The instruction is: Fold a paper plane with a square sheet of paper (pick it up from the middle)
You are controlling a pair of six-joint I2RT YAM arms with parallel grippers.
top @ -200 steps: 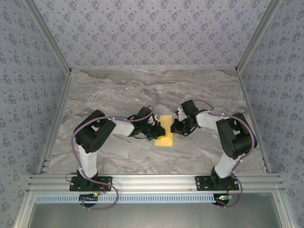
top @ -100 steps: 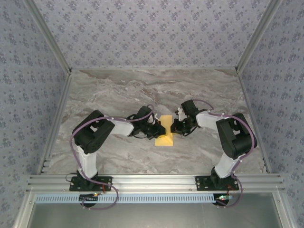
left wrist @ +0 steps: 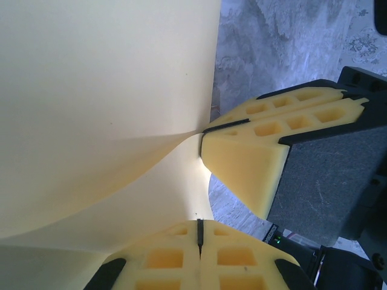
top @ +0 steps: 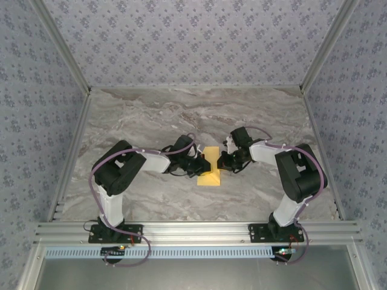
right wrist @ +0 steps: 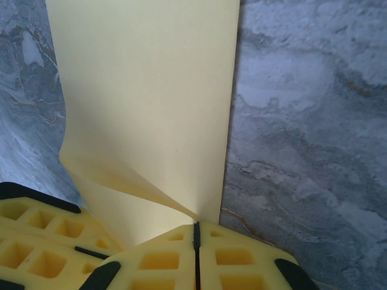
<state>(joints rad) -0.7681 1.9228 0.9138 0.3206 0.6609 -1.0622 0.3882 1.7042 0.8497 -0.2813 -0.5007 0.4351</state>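
Holds the thin yellow-orange square sheet of paper (top: 210, 177) at about the middle of the grey marbled table (top: 139, 115), slightly nearer the near edge than the far one, between the black left arm (top: 124, 169) and the black right arm (top: 299, 172). Pinches it from opposite sides: left jaws closed tight near the middle of the sheet, right jaws closed tight close beside them, with only paper in the shut seam in both wrist views. Draws the sheet in to a narrow waist between the two grips, the near part seemingly spread on the table, the far part fanning toward the far edge. Shows soft curved bends running out of each pinch, and no sharp crease anywhere. Reads as the very start of the job: pick-up from the middle done, perhaps a first centre fold forming, not yet pressed flat. Leaves nearly everything to do: centre crease, nose corners folded in, two wings, then a finished narrow dart.
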